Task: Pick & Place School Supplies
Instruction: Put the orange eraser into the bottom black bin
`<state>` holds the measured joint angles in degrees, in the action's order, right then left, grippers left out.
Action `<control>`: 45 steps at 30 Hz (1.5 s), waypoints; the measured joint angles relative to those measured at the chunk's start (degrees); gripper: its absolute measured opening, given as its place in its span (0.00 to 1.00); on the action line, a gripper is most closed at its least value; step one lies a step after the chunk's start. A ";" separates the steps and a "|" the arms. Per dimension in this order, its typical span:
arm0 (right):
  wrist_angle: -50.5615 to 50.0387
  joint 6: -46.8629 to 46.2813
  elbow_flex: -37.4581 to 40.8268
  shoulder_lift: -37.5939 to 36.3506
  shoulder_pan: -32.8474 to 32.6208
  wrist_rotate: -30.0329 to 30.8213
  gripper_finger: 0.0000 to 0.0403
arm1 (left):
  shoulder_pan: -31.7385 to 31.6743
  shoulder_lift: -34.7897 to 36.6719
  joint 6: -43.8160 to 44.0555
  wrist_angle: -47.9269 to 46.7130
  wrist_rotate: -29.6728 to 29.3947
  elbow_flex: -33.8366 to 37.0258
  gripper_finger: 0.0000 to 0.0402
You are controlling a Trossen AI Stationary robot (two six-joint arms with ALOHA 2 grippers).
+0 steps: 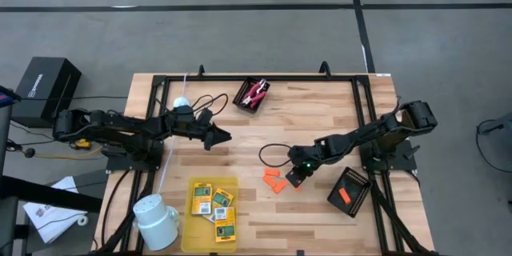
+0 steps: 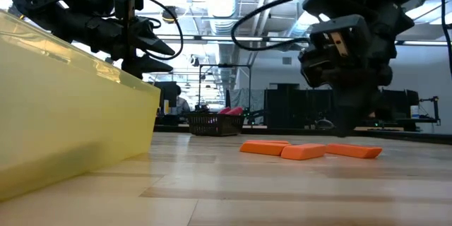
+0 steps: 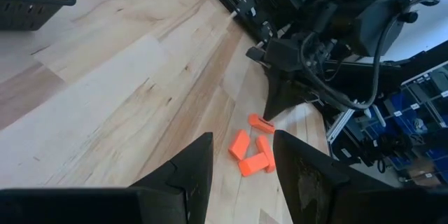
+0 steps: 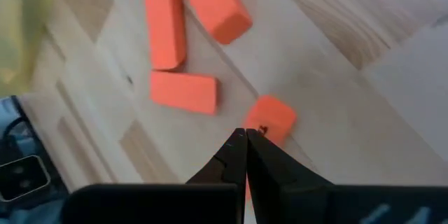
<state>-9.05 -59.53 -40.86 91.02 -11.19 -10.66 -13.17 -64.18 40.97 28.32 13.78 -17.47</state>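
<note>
Several stubby orange pieces (image 1: 274, 180) lie flat on the wooden table, right of centre. My right gripper (image 4: 245, 136) is shut and slants down onto the group, its tips at the edge of one piece (image 4: 274, 119). My left gripper (image 1: 226, 137) hangs open in the air left of centre, pointing toward the pieces, with nothing between its fingers. Yellow-and-green packets (image 1: 211, 201) lie in a yellow tray (image 1: 192, 232) near the front edge. A red-handled scissor-like tool (image 1: 257, 92) lies in a black basket (image 1: 243, 104) at the far side. My right gripper's shut fingertips come from above, slanting down, to the edge of one orange piece (image 4: 266, 127) that lies flat on the table. The fingers hide the exact spot, so I cannot tell whether they touch it.
A second black basket (image 1: 356, 182) with one orange piece in it stands right of the right gripper. A white mug (image 1: 156, 220) lies at the front left beside the tray. A small white disc (image 1: 182, 102) sits at the far left. Black frame rails run along the table's edges.
</note>
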 joint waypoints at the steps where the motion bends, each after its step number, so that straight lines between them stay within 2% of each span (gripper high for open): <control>1: -0.84 0.00 0.00 0.00 -0.05 -0.08 0.00 | 0.00 0.00 -0.02 0.00 0.00 0.00 0.36; 33: -3.03 1.05 2.12 -0.57 0.19 -4.52 0.00 | 0.00 0.00 -0.08 -0.03 0.00 0.00 0.36; 40: 1.86 1.23 2.05 -5.16 2.20 -2.78 0.00 | 0.00 0.00 -0.02 -0.02 0.00 0.00 0.36; 45: 3.23 1.15 2.03 -4.03 1.67 -3.11 0.00 | 0.00 0.00 -0.14 -0.07 0.00 0.00 0.36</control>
<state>-5.81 -58.38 -38.83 86.99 -9.52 -13.77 -13.17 -64.18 40.82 28.25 13.78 -17.47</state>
